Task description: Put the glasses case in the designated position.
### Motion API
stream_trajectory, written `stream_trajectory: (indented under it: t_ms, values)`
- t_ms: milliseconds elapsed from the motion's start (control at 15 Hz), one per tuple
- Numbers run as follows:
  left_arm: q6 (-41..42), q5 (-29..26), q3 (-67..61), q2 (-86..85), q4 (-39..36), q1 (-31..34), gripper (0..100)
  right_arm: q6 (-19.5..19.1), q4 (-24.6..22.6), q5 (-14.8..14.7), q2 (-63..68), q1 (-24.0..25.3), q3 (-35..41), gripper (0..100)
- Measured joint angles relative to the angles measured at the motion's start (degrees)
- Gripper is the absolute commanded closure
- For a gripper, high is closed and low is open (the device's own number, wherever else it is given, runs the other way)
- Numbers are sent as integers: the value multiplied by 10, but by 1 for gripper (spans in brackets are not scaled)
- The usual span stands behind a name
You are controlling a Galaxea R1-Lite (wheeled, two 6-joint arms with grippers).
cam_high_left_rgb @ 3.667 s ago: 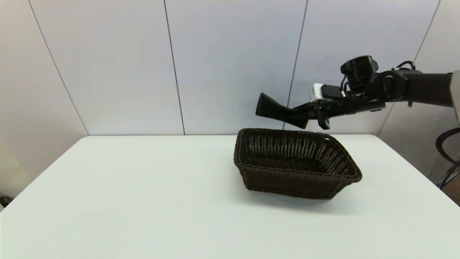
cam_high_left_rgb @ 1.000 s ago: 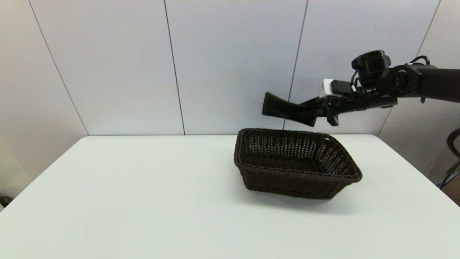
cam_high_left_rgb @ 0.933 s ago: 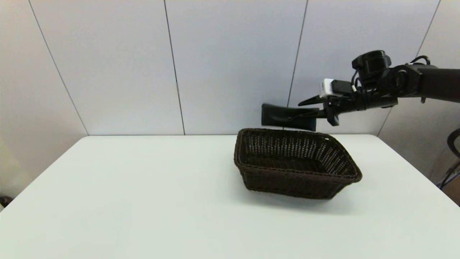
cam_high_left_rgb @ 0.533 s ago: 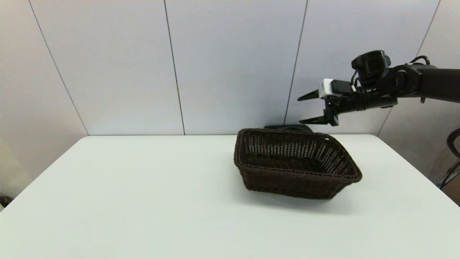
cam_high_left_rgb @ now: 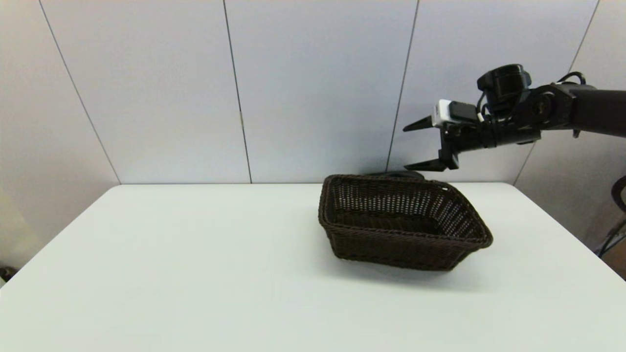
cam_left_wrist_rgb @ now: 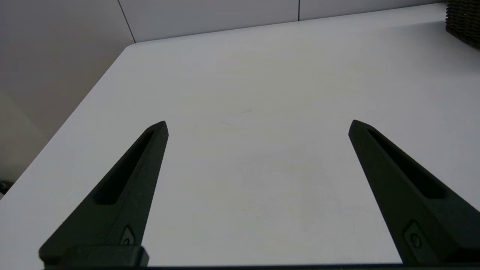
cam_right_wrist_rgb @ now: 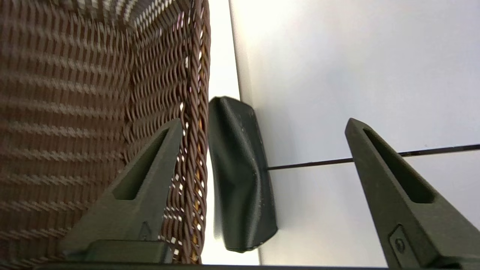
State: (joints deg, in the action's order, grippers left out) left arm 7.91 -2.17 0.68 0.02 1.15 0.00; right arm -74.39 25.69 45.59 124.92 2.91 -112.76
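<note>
On the right half of the white table (cam_high_left_rgb: 195, 274), toward its far edge: one dark brown woven basket (cam_high_left_rgb: 401, 222), rectangular, open-topped, standing upright, interior showing nothing but weave. Above and to the far right of the basket: right arm (cam_high_left_rgb: 582, 110), black, reaching in level from the right edge, wrist camera mounted on top. Right gripper (cam_high_left_rgb: 413, 145), held in the air over the basket's far right corner, fingers spread wide one above the other, nothing between them. Behind the basket, in the narrow strip between its far wall and the grey panelled wall (cam_high_left_rgb: 313, 88): the glasses case (cam_right_wrist_rgb: 240, 176), black, soft, lying outside the basket and close against its rim; from the head view only a thin dark sliver (cam_high_left_rgb: 393, 173) shows above the rim. Left gripper (cam_left_wrist_rgb: 258, 125), low over bare table on the near left, fingers spread wide apart, holding nothing.
</note>
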Motion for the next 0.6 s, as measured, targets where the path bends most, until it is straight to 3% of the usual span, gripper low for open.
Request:
stream_trajectory:
  t_ms: [333, 600]
  values:
    - [0, 0, 0, 0, 0, 0, 0, 123, -1, -3, -44, -2, 7, 0]
    - [0, 0, 0, 0, 0, 0, 0, 255, -2, -58, -98, -20, 13, 0]
